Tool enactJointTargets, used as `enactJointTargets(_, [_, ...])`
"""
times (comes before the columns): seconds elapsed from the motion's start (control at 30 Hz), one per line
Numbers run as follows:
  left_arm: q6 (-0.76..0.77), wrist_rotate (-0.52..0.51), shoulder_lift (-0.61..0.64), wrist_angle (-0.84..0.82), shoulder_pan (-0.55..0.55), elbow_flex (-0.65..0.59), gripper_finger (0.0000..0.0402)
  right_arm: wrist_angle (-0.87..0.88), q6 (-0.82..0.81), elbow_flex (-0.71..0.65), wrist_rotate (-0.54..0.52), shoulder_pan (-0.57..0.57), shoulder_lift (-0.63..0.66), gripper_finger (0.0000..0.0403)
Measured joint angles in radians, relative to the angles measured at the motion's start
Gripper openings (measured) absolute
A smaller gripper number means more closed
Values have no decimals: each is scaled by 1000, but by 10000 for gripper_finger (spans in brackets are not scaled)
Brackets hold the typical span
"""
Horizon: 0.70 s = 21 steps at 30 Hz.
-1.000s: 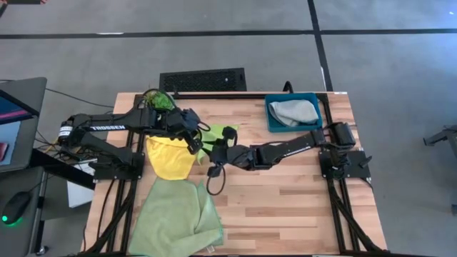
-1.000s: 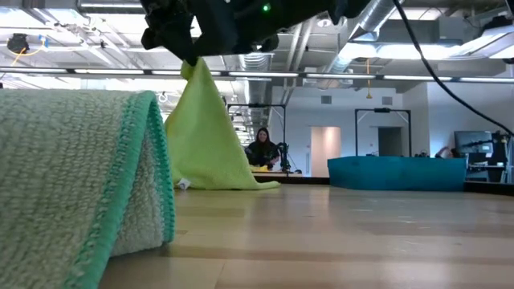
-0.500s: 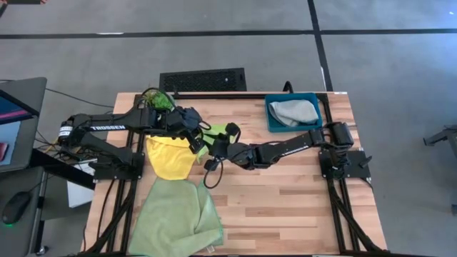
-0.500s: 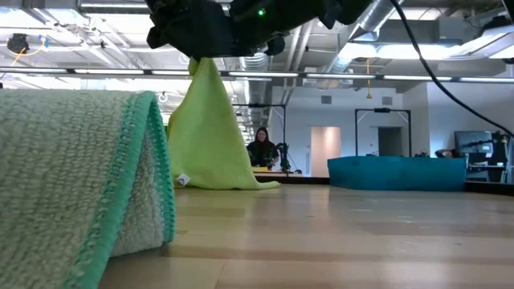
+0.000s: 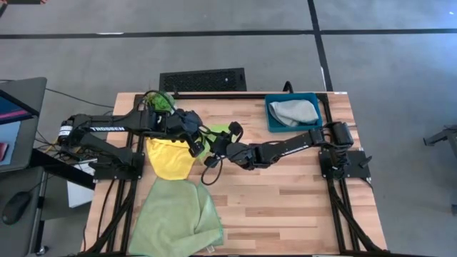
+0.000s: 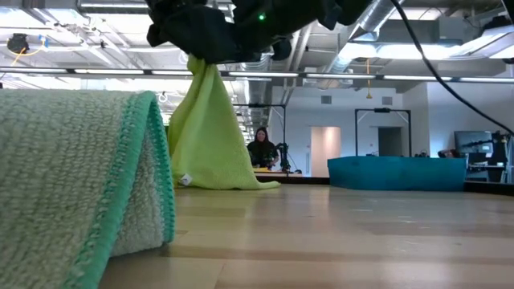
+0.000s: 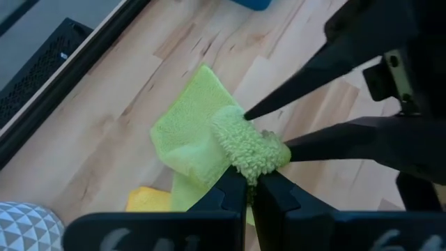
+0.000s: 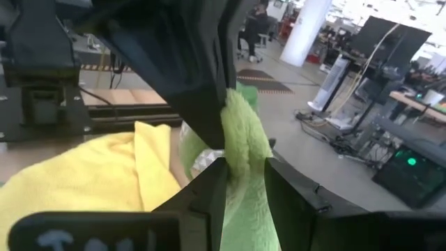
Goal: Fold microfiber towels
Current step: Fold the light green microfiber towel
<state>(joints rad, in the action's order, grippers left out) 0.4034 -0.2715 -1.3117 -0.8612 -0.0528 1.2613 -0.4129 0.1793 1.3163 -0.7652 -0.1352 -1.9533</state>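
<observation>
The bright lime green towel (image 5: 216, 133) hangs from my left gripper at the table's far left; its lower edge (image 6: 217, 183) rests on the table. My left gripper (image 7: 251, 183) is shut on its raised tip. My right gripper (image 8: 245, 174) meets the same tip from the opposite side, its fingers (image 7: 306, 90) still part open around the tuft. The yellow towel (image 5: 170, 158) lies flat below my left gripper (image 5: 197, 143). The larger pale green towel (image 5: 175, 221) lies crumpled at the near left. The grey towel (image 5: 293, 111) lies in the teal tray (image 5: 271, 121). My left gripper pinches a bunched tuft (image 7: 252, 167) at the lime towel's raised tip between its two fingers. The towel hangs below as a cone, its lower edge on the table. My right gripper has the same bunched tip (image 8: 244, 150) between its two fingers, coming level from the table's right. The cloth fills the gap between them, just beside my left gripper's fingers (image 8: 202, 90).
The pale green towel's folded edge (image 6: 96, 185) fills the left of the low view. The teal tray (image 6: 397, 172) stands at the far right. Bare wood lies in the table's middle and near right (image 5: 285, 207). A person (image 6: 263, 148) sits far off in the room.
My right gripper has shifted a little beside my left gripper and now has the lime towel's raised tip between its fingers. The towel stays hanging with its lower edge on the table; its peak has shifted a little.
</observation>
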Motion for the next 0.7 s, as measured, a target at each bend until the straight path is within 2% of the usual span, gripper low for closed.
enactJointTargets(0.7, [-28, -4, 2, 24, 15, 1, 0, 286, -152, 0, -48, 0, 0, 122])
